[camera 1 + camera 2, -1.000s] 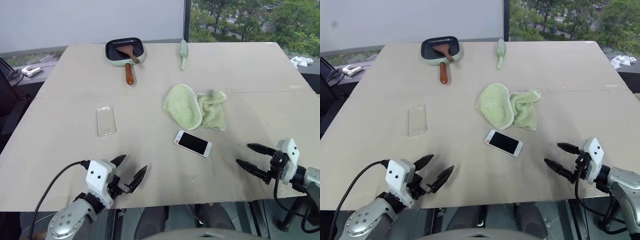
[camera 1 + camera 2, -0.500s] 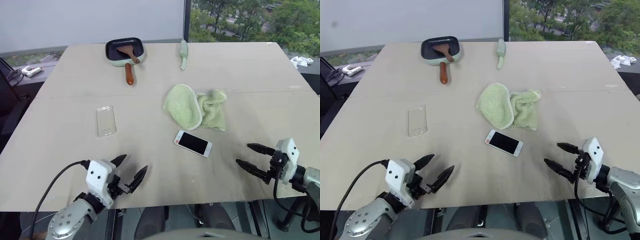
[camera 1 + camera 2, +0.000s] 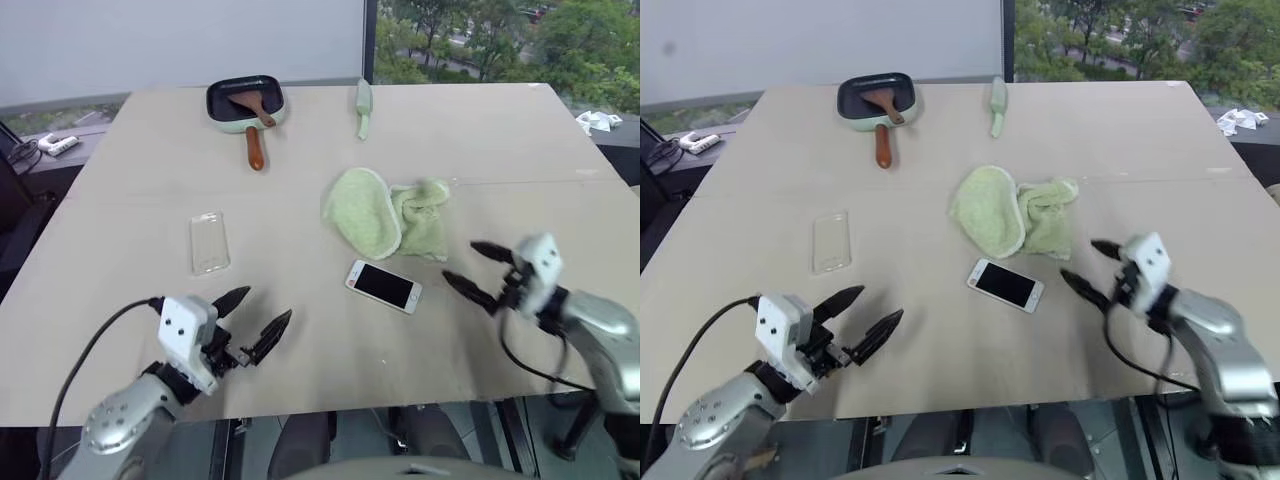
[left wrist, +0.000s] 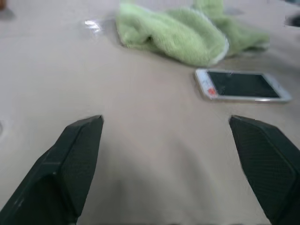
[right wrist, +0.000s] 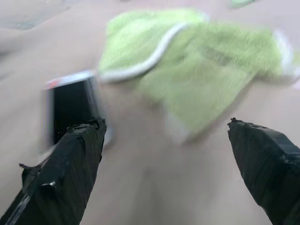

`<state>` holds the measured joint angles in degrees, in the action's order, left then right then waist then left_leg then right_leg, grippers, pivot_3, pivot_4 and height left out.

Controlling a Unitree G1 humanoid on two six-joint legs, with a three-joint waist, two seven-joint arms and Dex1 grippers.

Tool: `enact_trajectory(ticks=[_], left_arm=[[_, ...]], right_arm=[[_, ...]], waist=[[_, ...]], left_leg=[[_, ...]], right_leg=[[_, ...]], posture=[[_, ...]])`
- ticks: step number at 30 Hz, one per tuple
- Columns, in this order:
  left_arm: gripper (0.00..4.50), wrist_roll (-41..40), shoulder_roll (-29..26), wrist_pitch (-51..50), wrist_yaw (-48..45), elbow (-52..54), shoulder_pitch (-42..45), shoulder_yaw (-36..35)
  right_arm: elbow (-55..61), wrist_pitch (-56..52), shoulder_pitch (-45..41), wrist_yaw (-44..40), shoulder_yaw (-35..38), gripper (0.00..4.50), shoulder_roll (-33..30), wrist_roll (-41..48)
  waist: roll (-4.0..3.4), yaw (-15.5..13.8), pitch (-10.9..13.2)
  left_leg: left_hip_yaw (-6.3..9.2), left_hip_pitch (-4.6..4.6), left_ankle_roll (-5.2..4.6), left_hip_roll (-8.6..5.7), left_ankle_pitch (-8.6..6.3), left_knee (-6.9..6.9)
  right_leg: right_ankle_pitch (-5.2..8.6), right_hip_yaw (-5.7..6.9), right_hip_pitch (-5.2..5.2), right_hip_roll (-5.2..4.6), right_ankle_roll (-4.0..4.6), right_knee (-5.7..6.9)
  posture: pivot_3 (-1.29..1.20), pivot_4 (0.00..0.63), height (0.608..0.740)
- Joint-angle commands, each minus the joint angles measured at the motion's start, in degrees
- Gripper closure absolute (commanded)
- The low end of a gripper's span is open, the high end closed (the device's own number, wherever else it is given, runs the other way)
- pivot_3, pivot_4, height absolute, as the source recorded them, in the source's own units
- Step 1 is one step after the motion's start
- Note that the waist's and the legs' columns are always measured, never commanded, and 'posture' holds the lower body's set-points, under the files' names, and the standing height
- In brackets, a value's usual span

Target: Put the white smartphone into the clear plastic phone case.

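White smartphone [image 3: 384,286] lies screen up on the table [image 3: 300,150], just below frame centre, tilted, untouched. Clear plastic phone case [image 3: 208,242] lies empty at centre left, well apart from the phone. A green cloth [image 3: 385,212] is bunched just above the phone. Right gripper [image 3: 478,272], at right of centre, hangs near the phone's right end, jaws released, holding nothing. Left gripper [image 3: 253,320], at lower left, is below the case, jaws likewise released and empty. A pan [image 3: 245,103] with a wooden spatula [image 3: 252,125] sits at upper left.
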<state>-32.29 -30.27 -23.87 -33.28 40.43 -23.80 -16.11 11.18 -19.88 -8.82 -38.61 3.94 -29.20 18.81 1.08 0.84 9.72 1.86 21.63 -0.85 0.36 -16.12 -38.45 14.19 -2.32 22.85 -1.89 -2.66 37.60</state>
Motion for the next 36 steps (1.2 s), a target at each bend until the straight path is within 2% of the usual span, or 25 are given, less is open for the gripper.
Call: enact_trajectory(ticks=[1,6,9,12,13,14,15,19,20,25,27,29,30,31,33,36], left_arm=[[0.04,-5.3,-4.0,-4.2,-1.0,0.6,5.1,-2.6],[0.04,-8.3,-9.6,-7.2,-4.6,0.2,8.1,-4.5],[0.04,-10.4,-11.7,-8.4,-6.4,0.9,7.1,-6.5],[0.0,-12.7,-13.1,-9.1,-9.0,2.3,4.4,-8.7],[0.0,-13.3,-13.4,-9.2,-9.4,2.4,3.8,-9.3],[0.0,-13.9,-13.6,-9.5,-9.6,2.5,3.4,-9.7],[0.0,-13.8,-13.8,-9.4,-9.9,2.4,3.1,-9.9],[0.0,-13.1,-13.9,-8.8,-10.7,1.9,3.2,-9.3],[0.0,-13.0,-13.8,-8.6,-10.8,1.7,3.4,-9.0],[0.0,-12.0,-13.9,-8.4,-11.0,1.1,5.2,-7.6],[0.0,-12.0,-14.0,-8.9,-10.4,1.6,7.2,-6.4],[0.0,-11.7,-13.8,-9.1,-9.9,1.9,8.7,-5.1],[0.0,-11.5,-13.8,-9.1,-9.7,2.0,9.2,-4.6],[0.0,-11.4,-13.7,-9.2,-9.5,2.0,9.5,-4.3],[0.0,-11.3,-13.8,-9.1,-9.5,1.9,9.9,-3.8],[0.0,-10.8,-13.9,-8.9,-9.4,1.6,10.4,-3.5]], right_arm=[[-7.7,-1.1,-10.2,9.7,-4.5,0.0,6.1,-6.9],[-16.5,-6.8,-19.8,12.9,-8.9,0.0,14.0,-8.7],[-19.3,-14.9,-22.4,14.2,-11.7,0.0,14.5,-11.3],[-20.3,-17.7,-23.3,15.5,-12.2,0.88,14.1,-12.7],[-20.5,-17.0,-23.5,15.4,-12.6,1.29,13.7,-13.5],[-20.6,-16.0,-23.7,15.3,-12.7,1.89,13.4,-14.0],[-20.6,-15.7,-23.9,15.3,-12.5,2.23,13.3,-14.0],[-21.8,-13.4,-25.0,16.0,-11.1,4.32,12.2,-15.1],[-22.7,-12.8,-25.4,16.9,-10.1,4.43,11.8,-15.3],[-31.5,-8.9,-29.3,28.4,-1.3,4.43,9.8,-16.3],[-39.0,-1.2,-33.0,37.6,5.5,4.43,6.6,-16.4],[-45.3,2.5,-36.0,42.2,8.2,4.43,3.0,-17.3],[-47.6,2.9,-37.0,43.5,8.7,3.76,1.8,-17.7],[-49.4,3.5,-37.7,44.3,9.0,3.48,1.1,-17.9],[-52.1,2.3,-39.1,43.6,10.3,2.61,0.9,-16.4],[-50.9,3.9,-39.5,41.9,12.8,1.05,1.8,-13.5]], waist=[[-0.02,0.1,0.0],[0.0,0.0,0.0],[-0.02,0.0,0.0],[0.03,0.2,-0.1],[0.02,0.2,-0.1],[0.02,0.1,-0.1],[0.03,0.1,-0.1],[0.0,-0.1,0.0],[0.0,-0.1,0.0],[-0.02,-0.3,0.0],[-0.1,-0.3,0.0],[-0.19,-0.2,0.1],[-0.19,0.0,0.1],[-0.19,0.2,0.1],[-0.19,1.3,0.1],[-0.19,2.5,0.1]], left_leg=[[-0.01,0.01,0.01,-0.01,0.01,0.0],[-0.02,0.39,0.12,-0.03,0.06,0.13],[-0.01,0.88,0.32,-0.02,0.17,0.15],[-0.05,1.0,0.31,-0.03,0.17,0.14],[-0.05,0.97,0.27,-0.03,0.15,0.14],[-0.05,0.89,0.06,-0.05,0.03,0.13],[-0.03,0.86,0.05,-0.05,0.02,0.13],[0.04,0.58,0.07,-0.07,0.05,0.12],[0.02,0.47,0.07,-0.07,0.05,0.12],[-0.01,0.39,0.07,-0.1,0.05,0.11],[0.02,0.45,0.07,-0.15,0.05,0.11],[-0.01,0.6,0.08,-0.22,0.06,0.12],[-0.05,0.68,0.21,-0.22,0.13,0.12],[-0.05,0.79,0.29,-0.21,0.18,0.13],[-0.09,0.78,0.3,-0.14,0.18,0.17],[-0.07,0.7,0.08,0.03,0.05,0.29]], right_leg=[[-0.01,-0.01,0.05,0.01,0.01,0.05],[-0.16,-0.02,0.53,-0.03,-0.19,0.13],[-0.16,0.01,1.02,-0.07,-0.2,0.1],[-0.18,0.0,1.1,-0.15,-0.2,0.04],[-0.18,0.01,1.07,-0.15,-0.2,0.03],[-0.18,0.01,1.01,-0.16,-0.19,0.06],[-0.18,0.03,0.96,-0.16,-0.19,0.07],[-0.17,0.08,0.7,-0.11,-0.16,0.14],[-0.17,0.06,0.6,-0.1,-0.16,0.15],[-0.17,0.03,0.52,-0.1,-0.16,0.15],[-0.17,0.03,0.53,-0.12,-0.16,0.13],[-0.18,-0.01,0.66,-0.16,-0.17,0.1],[-0.18,-0.06,0.77,-0.16,-0.18,0.11],[-0.19,-0.05,0.86,-0.15,-0.18,0.1],[-0.18,-0.07,0.88,-0.07,-0.18,0.06],[-0.19,-0.2,0.88,0.0,-0.16,0.05]], posture=[[0.0,0.15,0.74],[0.0,0.15,0.74],[0.0,0.15,0.74],[0.0,0.15,0.74],[0.0,0.15,0.74],[0.0,0.15,0.74],[0.0,0.15,0.74],[0.0,0.15,0.74],[0.0,0.15,0.74],[0.0,0.15,0.74],[0.0,0.15,0.74],[0.0,0.15,0.74],[0.0,0.15,0.74],[0.0,0.15,0.74],[0.0,0.15,0.74],[0.0,0.15,0.74]])
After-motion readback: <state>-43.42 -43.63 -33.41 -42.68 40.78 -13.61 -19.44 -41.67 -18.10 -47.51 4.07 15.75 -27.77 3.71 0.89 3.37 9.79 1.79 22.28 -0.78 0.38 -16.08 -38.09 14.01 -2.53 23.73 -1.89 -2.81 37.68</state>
